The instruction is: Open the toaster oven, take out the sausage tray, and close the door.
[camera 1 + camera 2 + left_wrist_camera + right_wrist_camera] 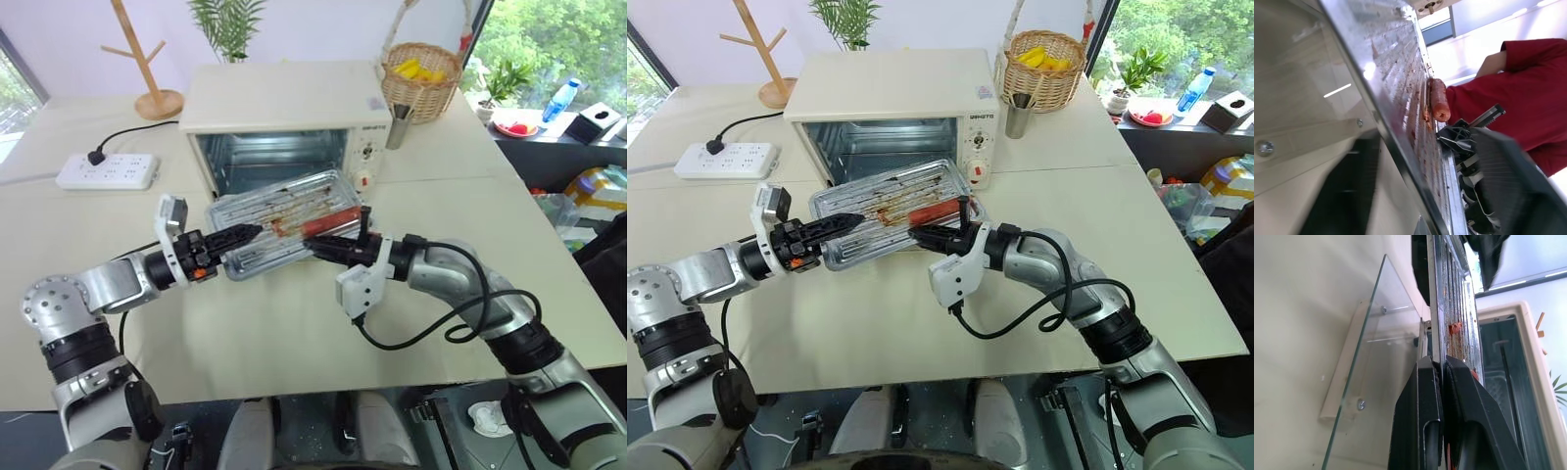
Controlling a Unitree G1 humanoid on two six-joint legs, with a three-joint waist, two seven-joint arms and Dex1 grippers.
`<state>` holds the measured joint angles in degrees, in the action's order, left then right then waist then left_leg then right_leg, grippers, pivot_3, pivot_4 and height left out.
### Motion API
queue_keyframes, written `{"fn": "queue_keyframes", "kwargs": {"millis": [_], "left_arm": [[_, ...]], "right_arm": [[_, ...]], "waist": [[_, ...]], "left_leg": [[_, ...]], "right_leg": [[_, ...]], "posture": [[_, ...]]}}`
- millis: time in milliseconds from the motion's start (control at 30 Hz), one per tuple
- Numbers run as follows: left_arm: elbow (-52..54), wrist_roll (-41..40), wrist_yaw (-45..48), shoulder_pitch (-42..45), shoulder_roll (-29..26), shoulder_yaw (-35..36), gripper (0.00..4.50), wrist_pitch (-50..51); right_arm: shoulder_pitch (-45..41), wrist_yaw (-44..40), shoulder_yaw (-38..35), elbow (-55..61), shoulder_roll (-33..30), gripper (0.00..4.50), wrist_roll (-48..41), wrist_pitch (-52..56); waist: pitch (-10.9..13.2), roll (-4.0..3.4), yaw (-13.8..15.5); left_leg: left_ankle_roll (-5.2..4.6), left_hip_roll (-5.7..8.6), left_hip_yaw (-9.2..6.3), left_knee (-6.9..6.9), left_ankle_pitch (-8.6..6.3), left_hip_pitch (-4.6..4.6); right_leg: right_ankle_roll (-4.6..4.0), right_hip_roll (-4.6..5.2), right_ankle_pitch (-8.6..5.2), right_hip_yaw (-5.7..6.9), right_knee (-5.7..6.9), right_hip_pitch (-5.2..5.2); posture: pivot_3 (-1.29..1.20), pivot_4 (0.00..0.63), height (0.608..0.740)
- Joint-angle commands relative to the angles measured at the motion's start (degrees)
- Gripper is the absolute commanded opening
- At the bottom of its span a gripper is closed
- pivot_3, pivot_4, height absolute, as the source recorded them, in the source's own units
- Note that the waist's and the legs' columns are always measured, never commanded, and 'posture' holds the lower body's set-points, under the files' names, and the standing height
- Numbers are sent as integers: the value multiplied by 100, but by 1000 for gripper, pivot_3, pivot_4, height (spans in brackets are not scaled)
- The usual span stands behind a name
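The cream-white toaster oven (pixel 284 98) stands open at the back of the table. Its glass door (pixel 1376 347) lies flat in front of it. The silvery sausage tray (pixel 284 211), streaked with brown grease, hangs just above the door, outside the oven. One red sausage (pixel 323 227) lies near the tray's front right. My right gripper (pixel 328 245) is shut on the tray's front rim beside the sausage. My left gripper (pixel 245 235) is at the tray's left end. Its jaws straddle the rim, one above and one below, with a gap showing in the left wrist view.
A white power strip (pixel 108 170) with a black cable lies to the left. A wicker basket (pixel 421 78) and a metal cup (pixel 398 125) stand right of the oven, and a wooden stand (pixel 147 59) behind on the left. A person in red (pixel 1508 93) is nearby.
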<state>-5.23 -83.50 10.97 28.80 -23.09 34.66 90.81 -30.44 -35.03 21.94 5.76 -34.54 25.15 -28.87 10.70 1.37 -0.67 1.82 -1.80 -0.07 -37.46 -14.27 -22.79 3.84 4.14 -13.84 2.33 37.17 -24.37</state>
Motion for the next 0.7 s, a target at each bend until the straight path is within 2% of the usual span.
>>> {"fn": "queue_keyframes", "kwargs": {"millis": [33, 67, 100, 300, 467, 567, 700], "left_arm": [[-40, -596, -283, -57, -67, -125, 729, -239], [-42, -705, -353, -81, -92, -185, 118, -295], [-50, -817, -436, -113, -126, -250, 43, -353], [-133, -1686, -1039, -365, -391, -693, 43, -901], [2, -2791, -1649, -884, -705, -1046, 43, -1603], [238, -2950, -1647, -1176, -758, -1078, 0, -1824], [523, -2950, -1561, -1516, -722, -977, 0, -2045]], "right_arm": [[-29, 26, -184, 330, 45, 0, -85, 8], [-26, 24, -185, 337, 43, 0, -82, 12], [-18, 24, -185, 344, 43, 0, -75, 12], [38, 16, -200, 393, 32, 0, -54, -6], [130, -94, -286, 463, -138, 0, -166, -52], [205, -218, -378, 554, -183, 1100, -381, 55], [283, -214, -487, 642, -259, 3071, -406, 72]], "waist": [[0, 0, 1], [0, 0, 1], [0, 0, 2], [0, 0, 3], [0, 0, 3], [0, 0, 4], [0, 0, 12]], "left_leg": [[0, 0, 0, 0, 0, 0], [0, 0, 0, 0, 0, 2], [0, 0, 0, 0, 0, 3], [0, 1, 1, 6, 0, 12], [0, 0, 6, 15, 0, 24], [0, 0, 8, 18, 0, 27], [0, 2, 16, 19, 0, 31]], "right_leg": [[0, 0, 0, -1, 0, 0], [0, 1, 0, -2, 0, 1], [0, 1, 0, -2, 0, 2], [0, 2, 0, -8, -1, 5], [-1, 4, -1, -18, -1, 10], [-2, 4, -1, -22, -3, 11], [-3, 3, -2, -21, -4, 13]], "posture": [[0, 150, 734], [0, 150, 734], [0, 150, 734], [0, 150, 734], [0, 150, 734], [0, 150, 734], [0, 150, 734]]}}
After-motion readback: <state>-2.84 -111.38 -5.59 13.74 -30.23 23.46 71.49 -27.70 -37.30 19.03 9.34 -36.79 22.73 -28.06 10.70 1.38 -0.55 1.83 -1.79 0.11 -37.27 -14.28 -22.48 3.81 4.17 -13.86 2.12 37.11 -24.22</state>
